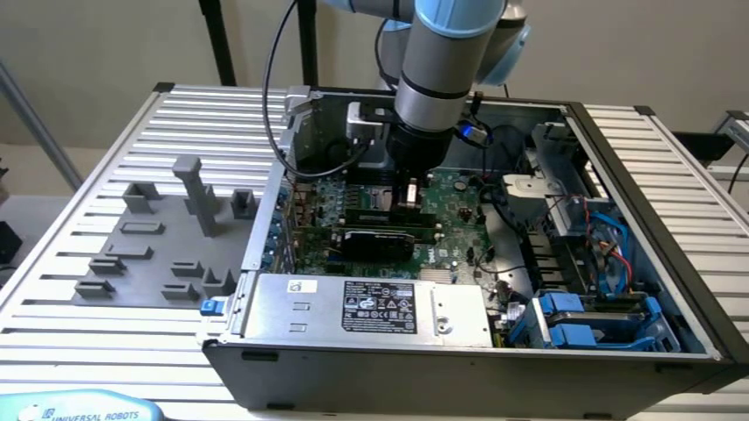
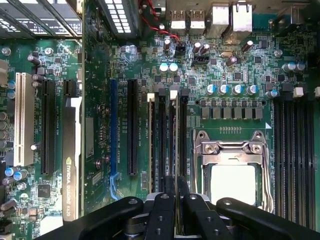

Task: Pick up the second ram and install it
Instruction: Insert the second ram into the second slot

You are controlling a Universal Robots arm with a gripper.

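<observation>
Nearest your wrist camera, the claw [image 2: 175,200] is closed on the second ram [image 2: 173,150], its black fingers [image 2: 162,210] pinching the thin stick edge-on. The stick stands upright among the white-latched slots, beside the CPU socket [image 2: 232,165] on the motherboard [image 2: 100,75]. In the exterior view's centre, the arm [image 1: 439,61] reaches down into the open computer case [image 1: 468,360] on the slatted desk [image 1: 70,351].

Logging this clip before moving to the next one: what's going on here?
A robot arm reaches down into an open computer case over the green motherboard. Its pincer is closed on a thin RAM stick, held edge-up over the memory slots beside the processor socket. Whether the stick is fully seated can't be told. Grey fixture blocks sit on the table outside the case.
</observation>
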